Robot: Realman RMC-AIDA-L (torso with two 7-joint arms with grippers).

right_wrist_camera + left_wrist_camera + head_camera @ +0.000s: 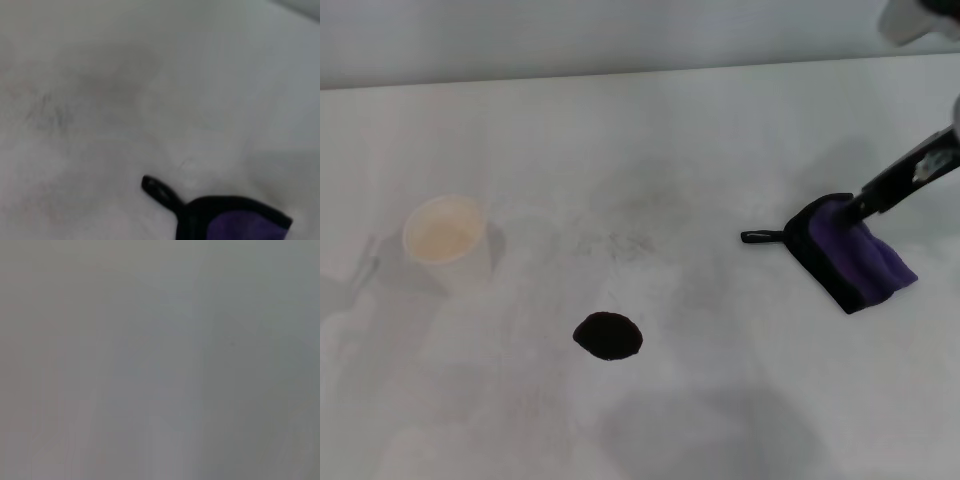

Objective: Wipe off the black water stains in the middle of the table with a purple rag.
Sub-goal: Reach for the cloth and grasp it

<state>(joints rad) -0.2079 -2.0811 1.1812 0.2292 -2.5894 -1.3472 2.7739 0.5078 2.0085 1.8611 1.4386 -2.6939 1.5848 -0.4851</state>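
The white table [650, 130] has a shiny black blot, the black water stains [608, 335], lying near the middle and a bit toward the near side. The purple rag [855, 250] lies flat on the table far off to the right of the blot, well apart from it. Its short black loop [761, 237] sticks out to the left, toward the middle of the table. The right gripper [858, 208] comes down from the far right corner and its dark tip is at the top of the rag. I cannot tell how far open it is or if it has hold of the rag. A paper cup [447, 240] stands on the left side, well apart from the blot. Faint grey smudges [620, 235] mark the table between the cup and the rag. The left arm is not in sight.
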